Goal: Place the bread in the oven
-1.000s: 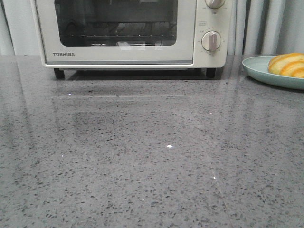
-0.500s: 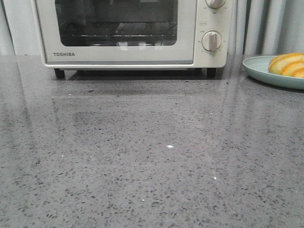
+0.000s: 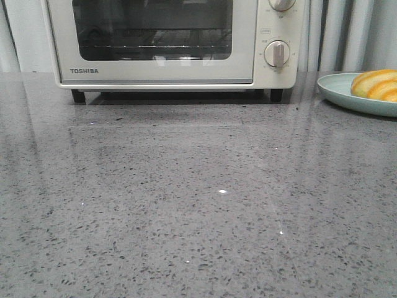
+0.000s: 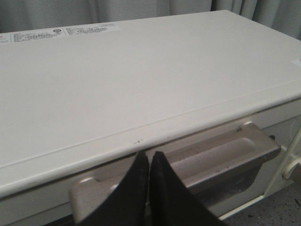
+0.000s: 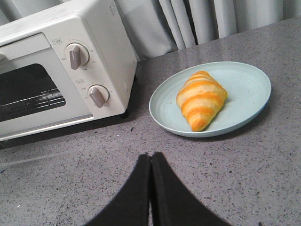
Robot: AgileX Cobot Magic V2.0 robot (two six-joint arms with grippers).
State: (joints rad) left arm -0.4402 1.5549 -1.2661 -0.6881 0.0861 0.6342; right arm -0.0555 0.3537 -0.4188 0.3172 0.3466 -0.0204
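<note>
Cream-white TOSHIBA countertop toaster oven [image 3: 167, 43] standing at the far edge of the speckled grey stone tabletop [image 3: 186, 205], glass-window door shut, wire rack faintly visible behind the dark pane, black feet resting on the stone. Two round cream knobs [image 5: 77, 55] stacked on the control panel at the right of the door. Pale grey curtain [image 5: 197, 23] hanging behind.

Glossy golden-orange croissant-shaped bread with pale yellow stripes [image 5: 201, 99] lying on a round pale blue-green plate [image 5: 249, 84], to the right of the oven and apart from it, near the tabletop's right side in the front view. Only the plate's left part and a portion of the roll showing in that front view.

Left gripper [image 4: 149, 162] poised above the oven's front top edge, dark fingers pressed together with barely a slit between, holding nothing, tips just over the beige recessed door handle [image 4: 211, 157]; contact with the handle impossible to judge.

Right gripper [image 5: 150, 162] hanging over bare tabletop in front of the plate, fingers likewise closed against each other, empty, apart from both plate and bread.

Neither arm visible in the front view.
</note>
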